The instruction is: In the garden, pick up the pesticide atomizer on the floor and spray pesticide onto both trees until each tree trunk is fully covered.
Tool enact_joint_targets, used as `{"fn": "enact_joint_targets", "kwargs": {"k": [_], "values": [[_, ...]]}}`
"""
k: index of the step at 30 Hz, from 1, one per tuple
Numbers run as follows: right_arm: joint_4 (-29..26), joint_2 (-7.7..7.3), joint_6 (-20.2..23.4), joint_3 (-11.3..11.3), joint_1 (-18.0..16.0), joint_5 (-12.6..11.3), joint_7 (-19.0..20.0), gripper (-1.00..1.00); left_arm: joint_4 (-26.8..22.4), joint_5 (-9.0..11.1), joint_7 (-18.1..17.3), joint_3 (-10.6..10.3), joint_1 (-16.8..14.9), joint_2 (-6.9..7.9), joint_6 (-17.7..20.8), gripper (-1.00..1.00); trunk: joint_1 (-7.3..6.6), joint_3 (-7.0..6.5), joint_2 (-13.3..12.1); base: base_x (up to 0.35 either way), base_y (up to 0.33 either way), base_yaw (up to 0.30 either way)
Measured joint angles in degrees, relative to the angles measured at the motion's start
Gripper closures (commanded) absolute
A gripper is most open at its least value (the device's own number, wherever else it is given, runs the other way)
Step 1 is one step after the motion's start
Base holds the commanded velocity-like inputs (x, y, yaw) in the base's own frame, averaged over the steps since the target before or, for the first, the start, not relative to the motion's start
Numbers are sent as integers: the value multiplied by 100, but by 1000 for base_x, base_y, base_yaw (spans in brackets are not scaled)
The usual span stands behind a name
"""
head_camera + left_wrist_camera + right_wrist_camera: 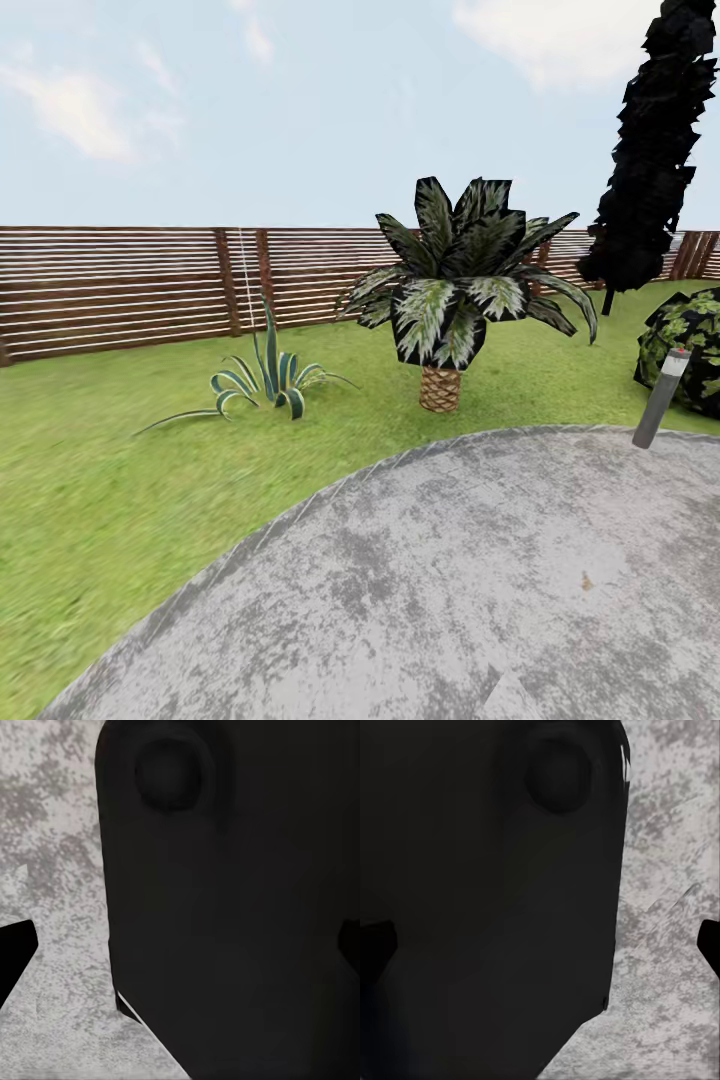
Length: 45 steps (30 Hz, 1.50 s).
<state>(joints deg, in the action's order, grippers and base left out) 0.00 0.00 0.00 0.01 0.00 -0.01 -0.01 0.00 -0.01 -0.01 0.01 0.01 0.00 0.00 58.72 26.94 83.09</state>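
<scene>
atomizer: unsighted, bearing unknown | trunks: in view ahead, centre and right | head: paved patch (480, 580), grass (90, 500), palm (455, 290), fence (120, 290) | nearer arm: n/a | jaws both: can't tell

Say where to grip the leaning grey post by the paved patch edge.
Probably mid-shaft of the grey post, below its paler cap: a slim, plain cylinder, so jaws across its width, tilted to match its lean. Come from the paved patch side; the leafy bush crowds it behind.

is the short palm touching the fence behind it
Apart. The head view shows a wide strip of grass between the palm and the fence.
</scene>
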Motion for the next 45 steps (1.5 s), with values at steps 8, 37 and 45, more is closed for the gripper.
{"fn": "enact_joint_targets", "kwargs": {"k": [8,37,45], "values": [[-213,254,-17,9,-37,19,-24,-100,-78,-7,3,-31,2,-34,-23,-100,1,-1,-1,0,0,0],[-672,53,-1692,27,-45,53,-27,-100,-264,69,66,8,-28,-17,-1458,-100,1,-1,-1,0,0,0],[-1730,18,-1937,3,-48,44,-34,-100,-1064,59,80,8,-100,80,-1476,-100,1,-1,-1,0,0,0]]}}
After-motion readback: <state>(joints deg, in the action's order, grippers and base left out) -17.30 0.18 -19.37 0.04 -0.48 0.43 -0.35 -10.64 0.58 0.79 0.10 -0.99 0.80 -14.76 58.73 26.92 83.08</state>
